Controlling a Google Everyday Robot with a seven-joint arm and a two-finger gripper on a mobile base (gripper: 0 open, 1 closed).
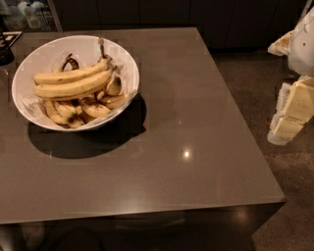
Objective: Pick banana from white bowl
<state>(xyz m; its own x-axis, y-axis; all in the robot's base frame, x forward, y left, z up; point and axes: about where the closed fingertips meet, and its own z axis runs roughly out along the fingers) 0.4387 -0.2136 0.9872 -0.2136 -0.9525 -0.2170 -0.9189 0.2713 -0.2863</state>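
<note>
The white bowl (29, 63) stands on the far left part of the dark table (196, 122). The banana (73, 89), long, thick and yellow, lies across the bowl on top of the pile. A slimmer long banana (71, 76) lies just behind it, and short brown-spotted bananas (93, 109) lie underneath. My gripper (290, 115), cream and white, hangs off the table's right side, over the floor. It is far to the right of the bowl and holds nothing that I can see.
A dark object (6, 49) stands at the table's far left edge beside the bowl. Dark cabinets (147, 12) run along the back. Speckled floor (255, 88) lies to the right of the table. The table's front edge is near the bottom.
</note>
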